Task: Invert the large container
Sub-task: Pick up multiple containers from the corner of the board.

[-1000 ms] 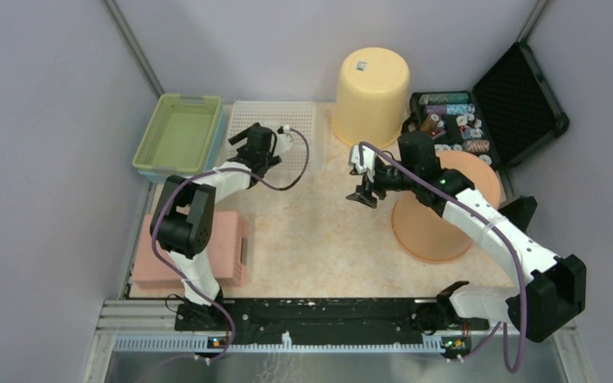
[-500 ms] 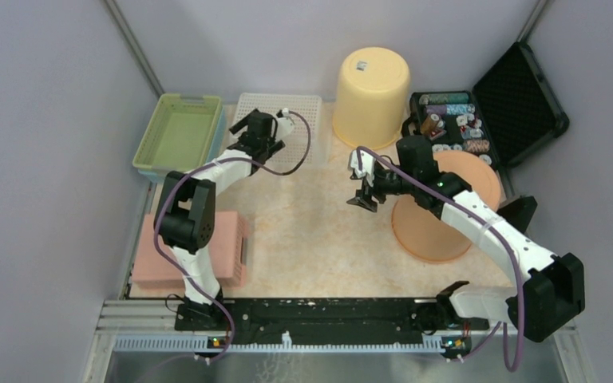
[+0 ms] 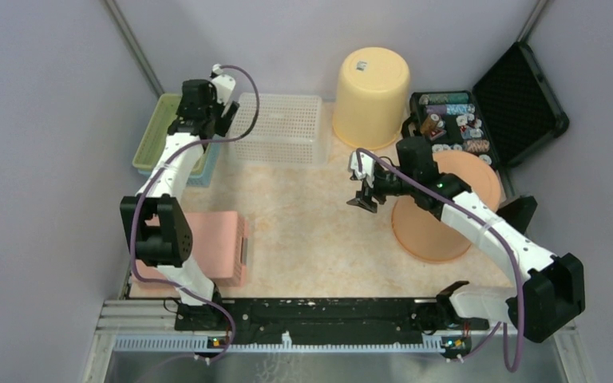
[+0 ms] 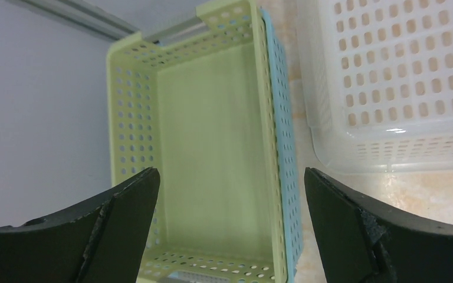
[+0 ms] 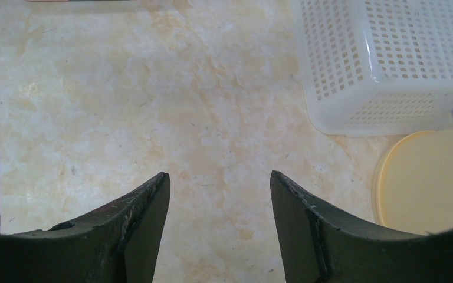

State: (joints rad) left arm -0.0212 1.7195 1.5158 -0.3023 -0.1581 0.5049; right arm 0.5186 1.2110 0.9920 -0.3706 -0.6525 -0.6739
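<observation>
Resting upside down at the back of the table (image 3: 311, 223): large white perforated container (image 3: 275, 128), just beside green basket (image 3: 177, 132). Left gripper (image 4: 230, 183): jaws spread wide, holding nothing, above the green basket. Right gripper (image 5: 218, 174): jaws partly apart, empty, over bare tabletop

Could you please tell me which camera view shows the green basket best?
The left wrist view: the green basket fills the frame, its inside open to view. In the top view the left arm covers its right side. The right wrist view misses it.
</observation>
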